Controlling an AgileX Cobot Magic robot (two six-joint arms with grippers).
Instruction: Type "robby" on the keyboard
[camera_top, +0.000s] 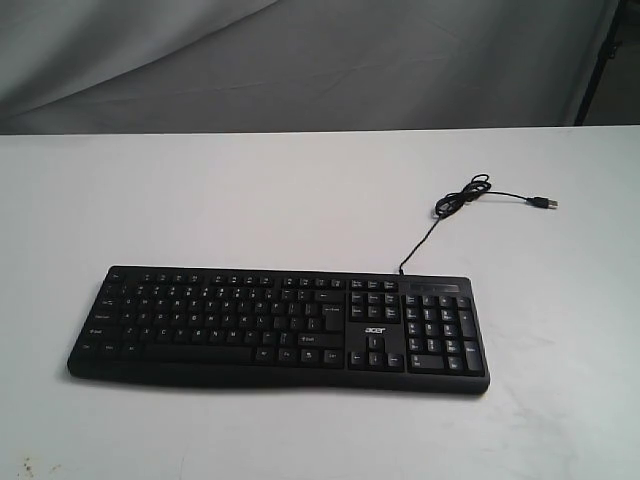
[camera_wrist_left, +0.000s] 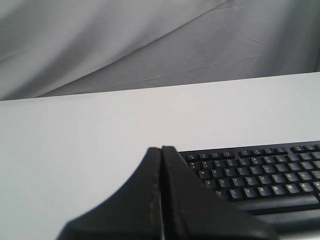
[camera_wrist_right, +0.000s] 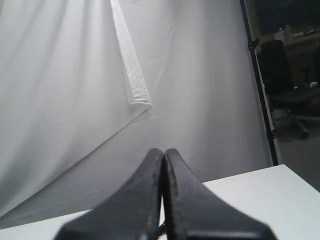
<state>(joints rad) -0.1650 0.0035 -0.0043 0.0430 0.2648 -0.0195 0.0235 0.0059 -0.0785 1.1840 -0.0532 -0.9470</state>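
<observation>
The black keyboard (camera_top: 277, 328) with white-lettered keys and a small white logo lies flat on the white table (camera_top: 250, 190), number pad to the right. Its thin black cable (camera_top: 450, 205) loops behind it and ends in a USB plug (camera_top: 545, 203). Neither arm shows in the exterior view. In the left wrist view my left gripper (camera_wrist_left: 161, 148) is shut with nothing in it, its fingertips covering the keyboard's (camera_wrist_left: 260, 177) left end. In the right wrist view my right gripper (camera_wrist_right: 163, 150) is shut and empty, pointing toward the backdrop; a bit of dark cable shows below its fingers.
A grey-white cloth backdrop (camera_top: 300, 60) hangs behind the table. The right wrist view shows a black office chair (camera_wrist_right: 285, 90) and a dark frame pole (camera_wrist_right: 257, 80) past the table's right side.
</observation>
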